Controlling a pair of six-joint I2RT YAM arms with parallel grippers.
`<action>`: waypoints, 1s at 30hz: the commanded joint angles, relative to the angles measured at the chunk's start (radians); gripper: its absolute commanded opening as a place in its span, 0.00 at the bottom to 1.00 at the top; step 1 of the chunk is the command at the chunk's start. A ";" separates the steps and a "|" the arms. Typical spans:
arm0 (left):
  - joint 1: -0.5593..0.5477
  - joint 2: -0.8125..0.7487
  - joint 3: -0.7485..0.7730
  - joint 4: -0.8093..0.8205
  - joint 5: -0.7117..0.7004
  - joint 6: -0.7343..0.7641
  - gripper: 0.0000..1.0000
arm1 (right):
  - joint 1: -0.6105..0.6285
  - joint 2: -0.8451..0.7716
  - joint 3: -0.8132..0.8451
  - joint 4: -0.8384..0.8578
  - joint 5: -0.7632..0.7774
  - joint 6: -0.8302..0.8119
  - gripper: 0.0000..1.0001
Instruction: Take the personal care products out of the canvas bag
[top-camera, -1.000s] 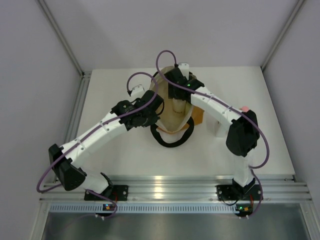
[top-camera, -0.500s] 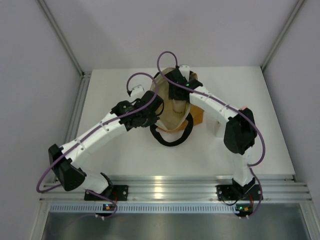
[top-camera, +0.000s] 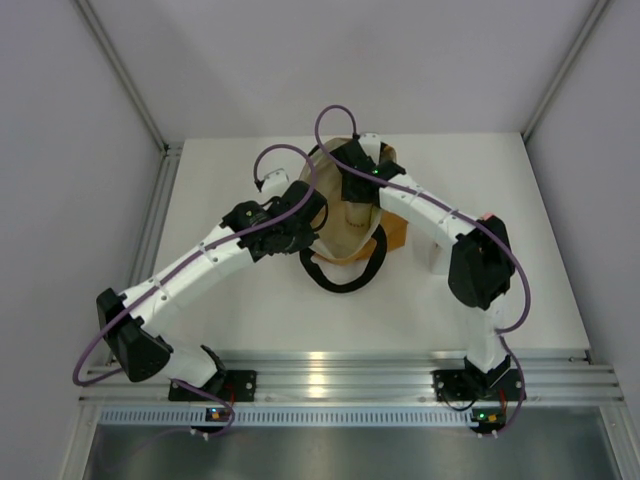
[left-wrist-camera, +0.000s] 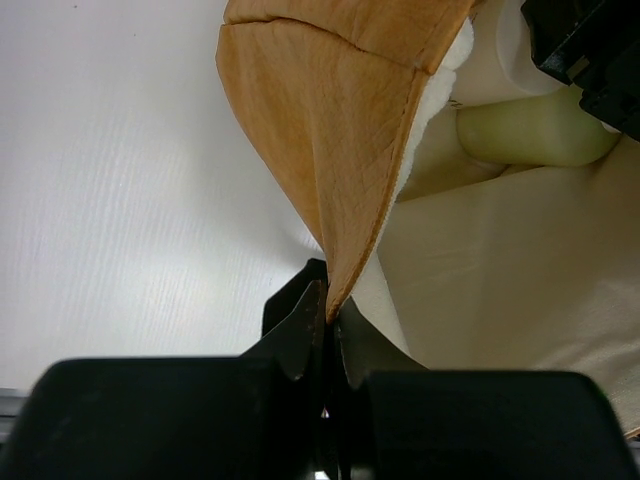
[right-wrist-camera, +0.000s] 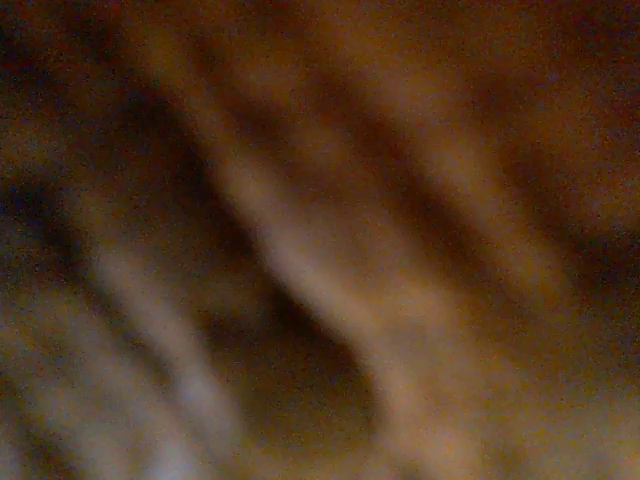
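I count one bag (top-camera: 350, 243) on the surface (top-camera: 400, 310), with one black handle loop (top-camera: 340, 283) showing from overhead, and two arms, left (top-camera: 200, 265) and right (top-camera: 425, 210). Inside, the left wrist view gives me one pale green bottle (left-wrist-camera: 530, 132) and one rounded white container (left-wrist-camera: 515, 50), partly hidden. Outside, by the right arm: one white object (top-camera: 436, 257) I can't identify and one pink cap (top-camera: 490, 215).

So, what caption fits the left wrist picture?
Left gripper pinches the rim of the canvas bag, pale yellow-green bottle inside.

Right end effector (top-camera: 352, 190) inside canvas bag (top-camera: 345, 238)
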 joint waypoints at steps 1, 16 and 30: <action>0.003 0.005 0.040 0.024 -0.012 0.008 0.00 | -0.011 -0.013 -0.021 -0.032 -0.076 0.002 0.08; 0.007 0.006 0.038 0.026 -0.024 -0.009 0.00 | 0.084 -0.161 0.107 -0.023 -0.077 -0.109 0.00; 0.008 0.002 0.029 0.026 -0.037 -0.024 0.00 | 0.139 -0.322 0.152 -0.027 -0.088 -0.219 0.00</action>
